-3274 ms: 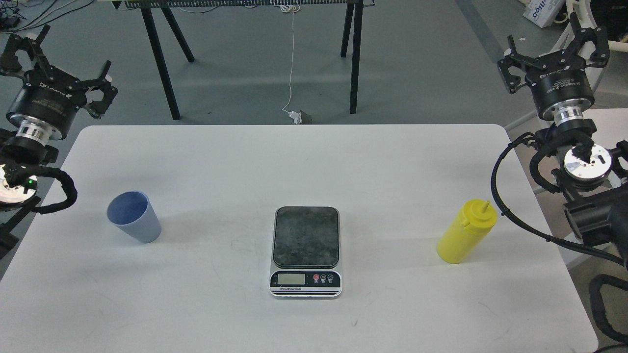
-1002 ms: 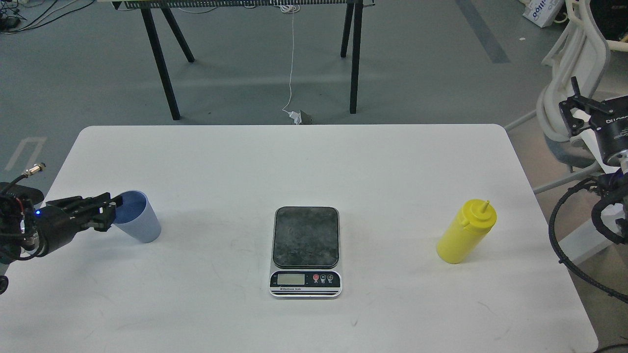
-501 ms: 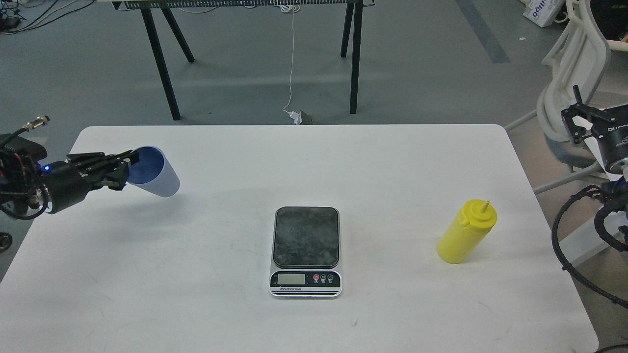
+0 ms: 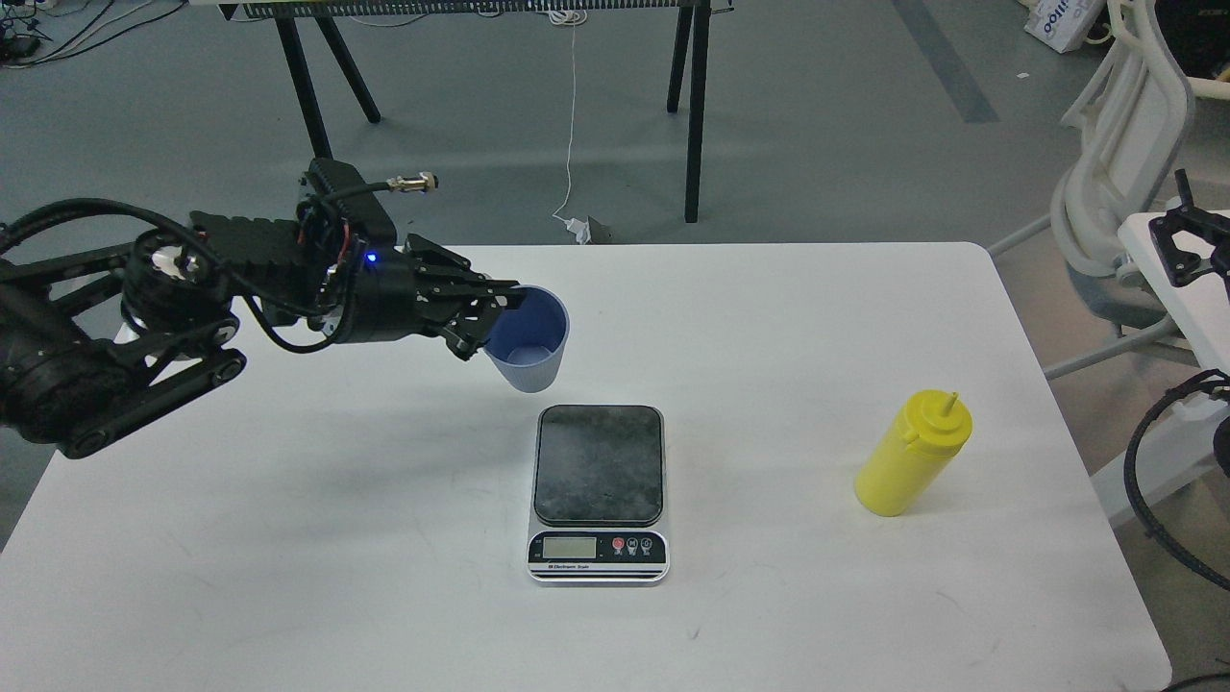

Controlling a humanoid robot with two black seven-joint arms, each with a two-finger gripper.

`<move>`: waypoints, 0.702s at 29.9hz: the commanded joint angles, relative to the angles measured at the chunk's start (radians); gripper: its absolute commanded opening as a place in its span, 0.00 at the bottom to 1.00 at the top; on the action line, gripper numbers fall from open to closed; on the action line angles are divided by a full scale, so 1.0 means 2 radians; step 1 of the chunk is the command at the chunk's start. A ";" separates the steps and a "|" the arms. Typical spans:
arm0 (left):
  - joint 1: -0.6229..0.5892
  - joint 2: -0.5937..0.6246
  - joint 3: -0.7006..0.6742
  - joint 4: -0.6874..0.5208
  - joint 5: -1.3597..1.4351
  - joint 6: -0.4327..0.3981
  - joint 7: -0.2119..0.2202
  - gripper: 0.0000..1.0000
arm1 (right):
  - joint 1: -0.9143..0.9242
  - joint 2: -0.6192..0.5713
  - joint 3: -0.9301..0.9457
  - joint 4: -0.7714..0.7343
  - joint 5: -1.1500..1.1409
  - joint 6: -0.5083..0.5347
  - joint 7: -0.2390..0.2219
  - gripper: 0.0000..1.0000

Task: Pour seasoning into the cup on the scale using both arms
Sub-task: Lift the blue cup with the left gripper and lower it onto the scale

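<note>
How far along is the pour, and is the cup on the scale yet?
Done: the left gripper has the cup gripped at its rim and held upright in the air, just beyond the scale. In hand: bringing it over the platform, which is still bare. Left: set the cup down, then fetch the seasoning, standing untouched on the table; the right gripper is off at the edge.

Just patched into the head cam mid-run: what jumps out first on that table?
First, the left gripper holding the light-blue cup in the air, upright, just behind and left of the scale, whose dark platform is bare. Next, the yellow seasoning bottle standing alone near the table's right side, nothing touching it. The right gripper sits off the table at the far right edge of the view.
</note>
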 commanded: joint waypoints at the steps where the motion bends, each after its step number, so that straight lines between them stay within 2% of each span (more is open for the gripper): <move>1: 0.005 -0.022 0.023 -0.002 0.005 -0.019 0.008 0.04 | -0.009 -0.007 0.003 0.000 0.000 0.000 0.000 1.00; 12: 0.028 -0.049 0.034 -0.009 0.000 -0.022 0.012 0.05 | -0.015 -0.012 0.003 0.000 0.000 0.000 0.001 1.00; 16: 0.028 -0.065 0.032 -0.009 -0.002 -0.022 0.031 0.06 | -0.015 -0.011 0.005 0.000 0.000 0.000 0.001 1.00; 21: 0.024 -0.084 0.032 -0.002 -0.028 -0.022 0.034 0.09 | -0.015 -0.011 0.005 0.000 0.000 0.000 0.000 1.00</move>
